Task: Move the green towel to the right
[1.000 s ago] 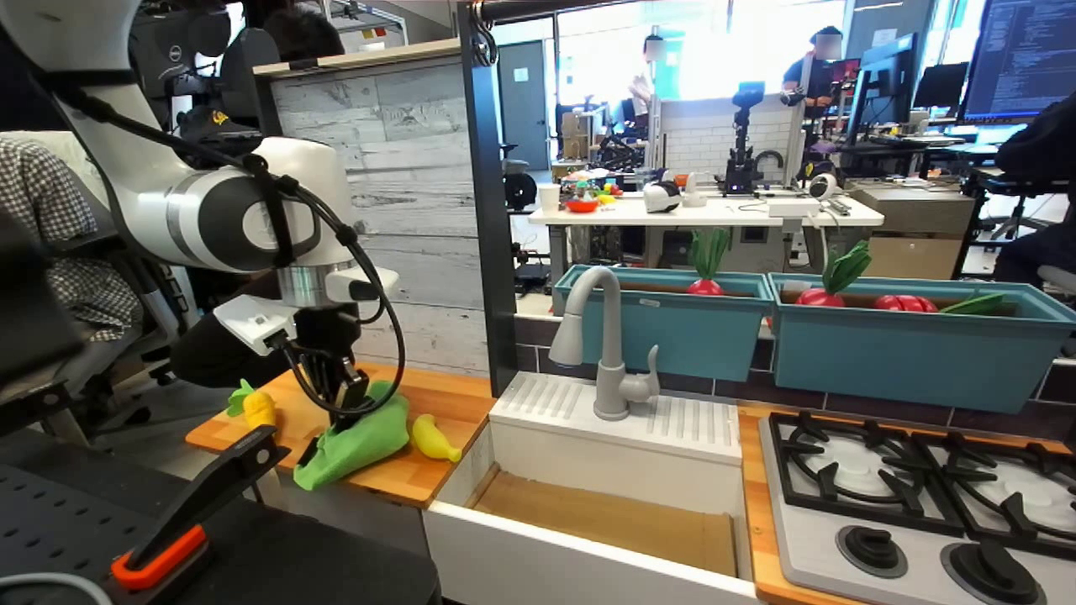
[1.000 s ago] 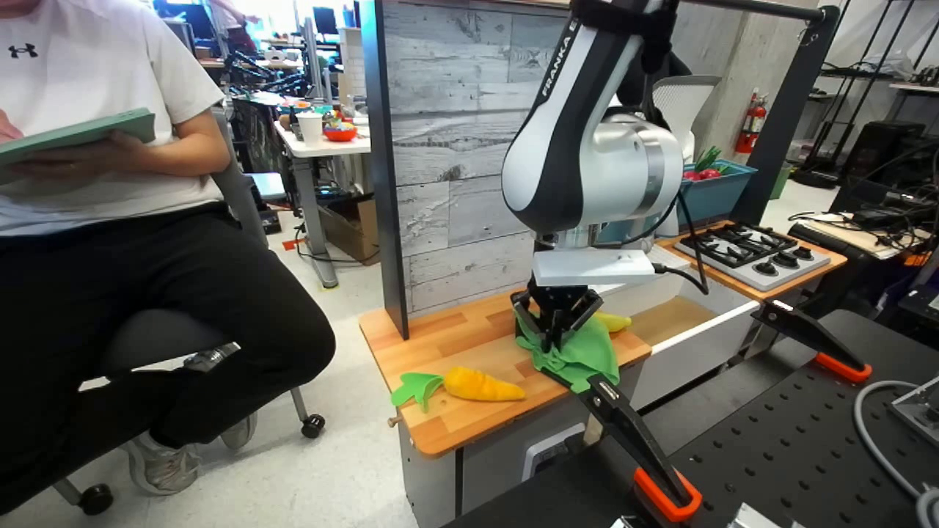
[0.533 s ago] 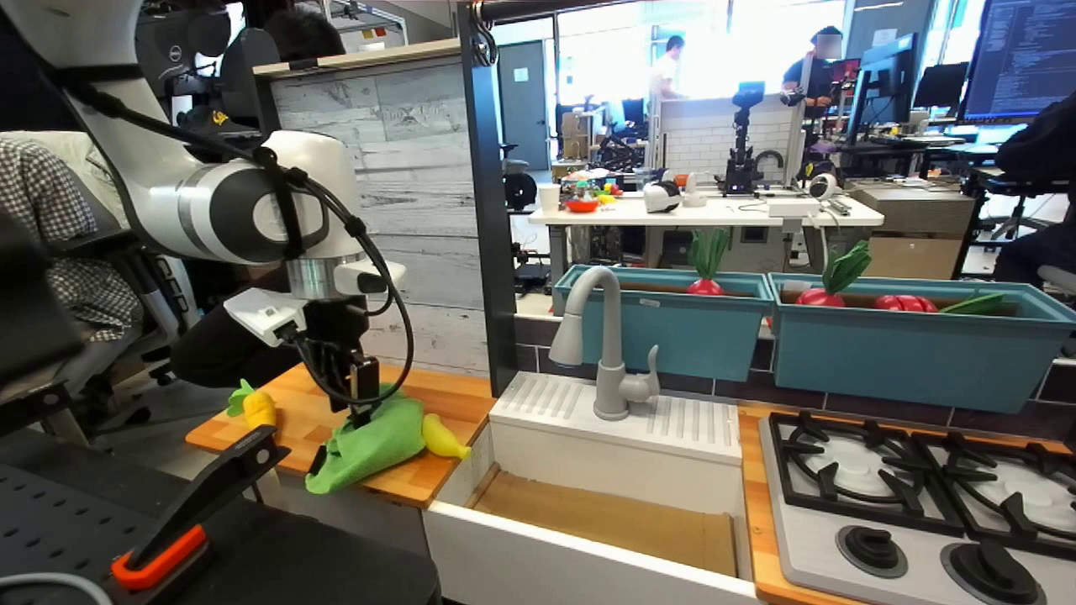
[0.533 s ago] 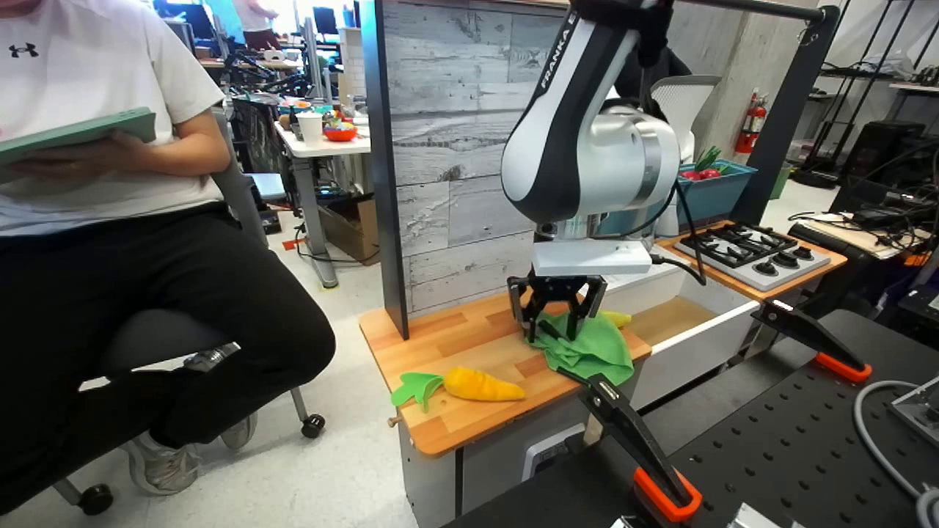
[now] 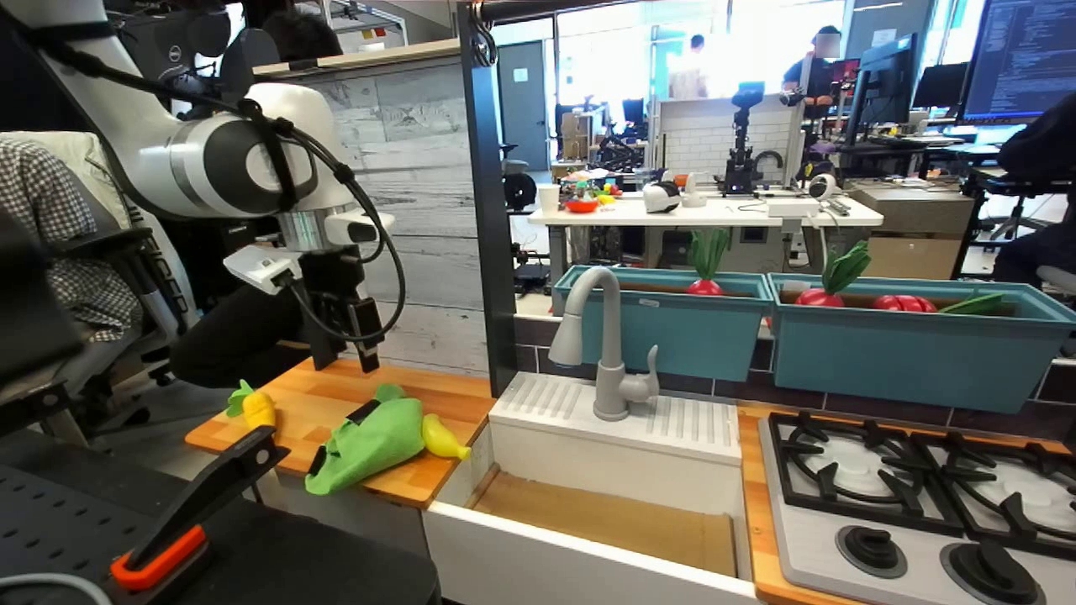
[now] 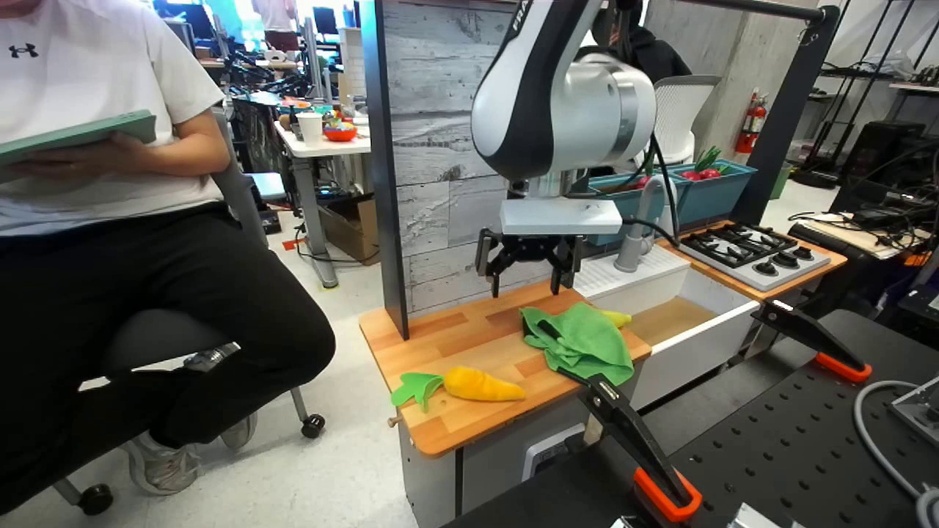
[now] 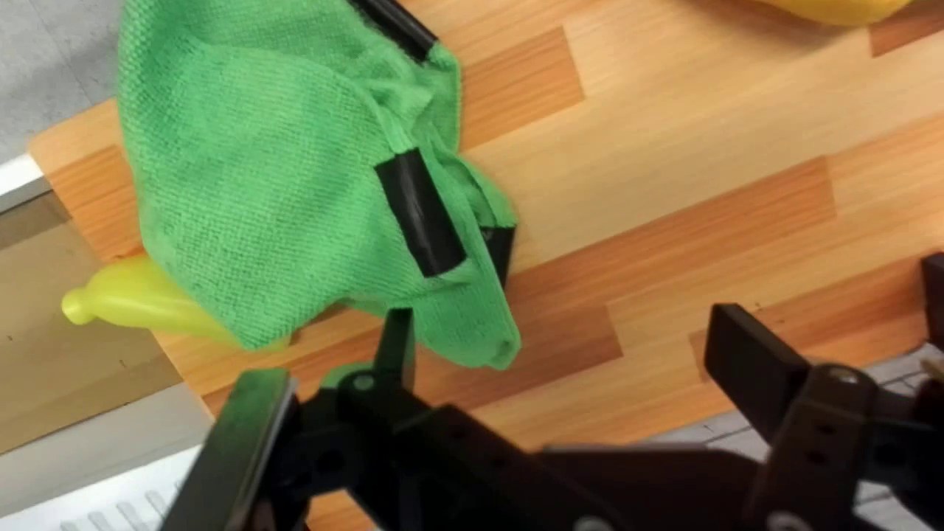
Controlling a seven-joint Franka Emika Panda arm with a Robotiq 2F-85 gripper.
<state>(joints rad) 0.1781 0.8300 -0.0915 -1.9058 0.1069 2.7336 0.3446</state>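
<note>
The green towel (image 5: 378, 441) lies crumpled on the wooden counter (image 6: 455, 345), with black strips along its edges and one end reaching the counter's front edge. In the wrist view the towel (image 7: 258, 169) fills the upper left and partly covers a yellow toy (image 7: 140, 295). Above the counter, my gripper (image 6: 526, 290) hangs clear of the cloth, its jaws wide apart. Nothing sits between the fingertips; in the wrist view bare wood shows across most of the gap of the gripper (image 7: 563, 313).
An orange toy carrot (image 6: 480, 385) rests on the same counter. Beside the towel is a white sink (image 5: 588, 580) with a grey faucet (image 5: 612, 353). A black clamp (image 6: 638, 440) grips the front edge, and a grey plank wall (image 6: 455, 161) rises behind.
The jaws, together on the towel a second ago, have opened and let go. The towel shifted slightly to the right in both exterior views, then stayed put while my gripper rose away from it.
</note>
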